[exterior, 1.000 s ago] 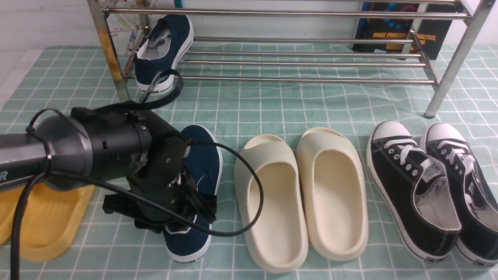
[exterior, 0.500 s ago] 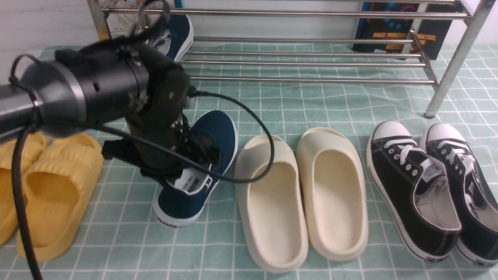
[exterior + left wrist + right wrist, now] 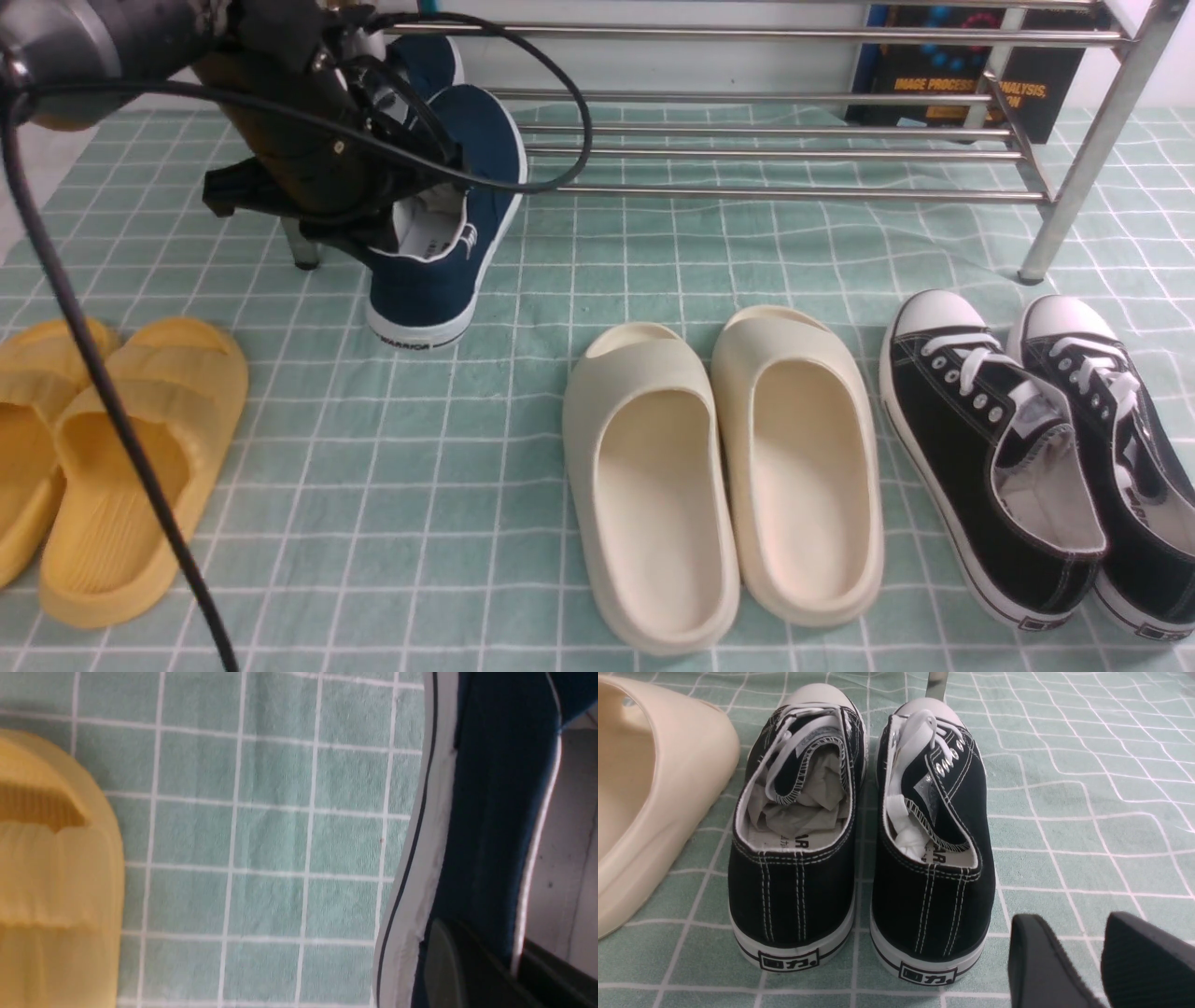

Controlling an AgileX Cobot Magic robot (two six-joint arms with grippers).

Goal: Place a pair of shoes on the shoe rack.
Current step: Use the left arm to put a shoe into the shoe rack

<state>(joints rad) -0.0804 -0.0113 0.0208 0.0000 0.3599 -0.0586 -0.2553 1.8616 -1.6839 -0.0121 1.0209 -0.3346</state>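
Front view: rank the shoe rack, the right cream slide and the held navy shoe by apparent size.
1. shoe rack, clearly largest.
2. right cream slide.
3. held navy shoe; farther away and partly hidden, so unsure.

You have the left jaws clamped on the collar of one navy shoe (image 3: 425, 294), its toe tilted up toward the shoe rack (image 3: 747, 193), where the other navy shoe (image 3: 431, 61) sits at the left end, partly hidden.

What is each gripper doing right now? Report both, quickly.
Left gripper: closed, holding one navy shoe.
Right gripper: open, holding nothing.
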